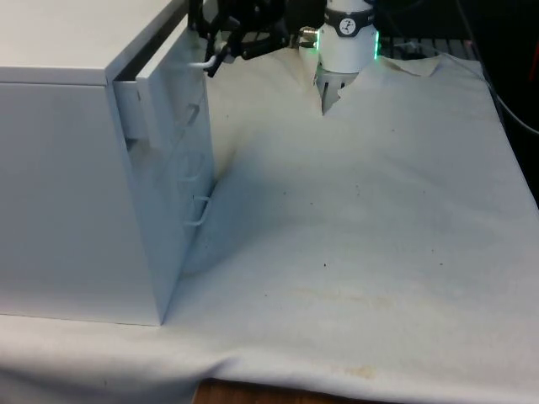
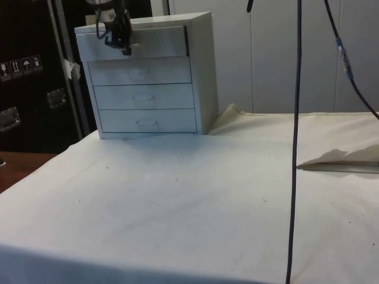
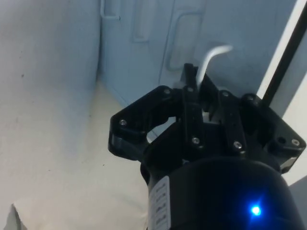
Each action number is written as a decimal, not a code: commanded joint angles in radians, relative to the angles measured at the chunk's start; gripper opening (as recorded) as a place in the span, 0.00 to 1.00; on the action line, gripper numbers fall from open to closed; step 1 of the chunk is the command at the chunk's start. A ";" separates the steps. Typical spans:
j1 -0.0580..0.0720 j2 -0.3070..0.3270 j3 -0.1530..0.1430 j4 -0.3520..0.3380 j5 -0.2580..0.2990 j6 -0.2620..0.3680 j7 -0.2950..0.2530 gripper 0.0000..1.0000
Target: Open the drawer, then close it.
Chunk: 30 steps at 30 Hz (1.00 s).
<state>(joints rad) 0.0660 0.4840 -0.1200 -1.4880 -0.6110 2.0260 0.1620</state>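
Note:
A white chest of drawers [image 1: 76,194] stands at the front view's left, and in the side view the chest [image 2: 201,71] faces the camera. Its top drawer [image 1: 165,80] is pulled out a little, so its front [image 2: 157,42] stands proud of the drawers below. My black gripper [image 1: 212,57] is at that drawer's white wire handle [image 3: 211,57]. In the wrist view the gripper [image 3: 194,88] has its fingers shut together on the handle, whose wire curves out beyond them. The side view puts the gripper [image 2: 121,44] at the top drawer's front.
Three lower drawers [image 2: 145,97] are shut, and one wire handle [image 1: 200,210] sticks out low down. White cloth [image 1: 362,236] covers the table, with a raised fold [image 2: 337,160] at one side. A black cable [image 2: 294,148] hangs down in the side view.

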 commanded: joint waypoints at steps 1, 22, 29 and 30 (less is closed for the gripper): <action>0.010 -0.006 0.003 0.004 -0.005 -0.013 0.009 0.00; 0.042 0.000 0.091 0.017 -0.108 -0.102 0.123 0.00; 0.049 0.010 0.127 0.028 -0.135 -0.131 0.161 0.00; 0.051 0.013 0.134 0.031 -0.140 -0.136 0.168 0.00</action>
<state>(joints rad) 0.1110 0.4930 0.0230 -1.4660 -0.7530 1.8980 0.3370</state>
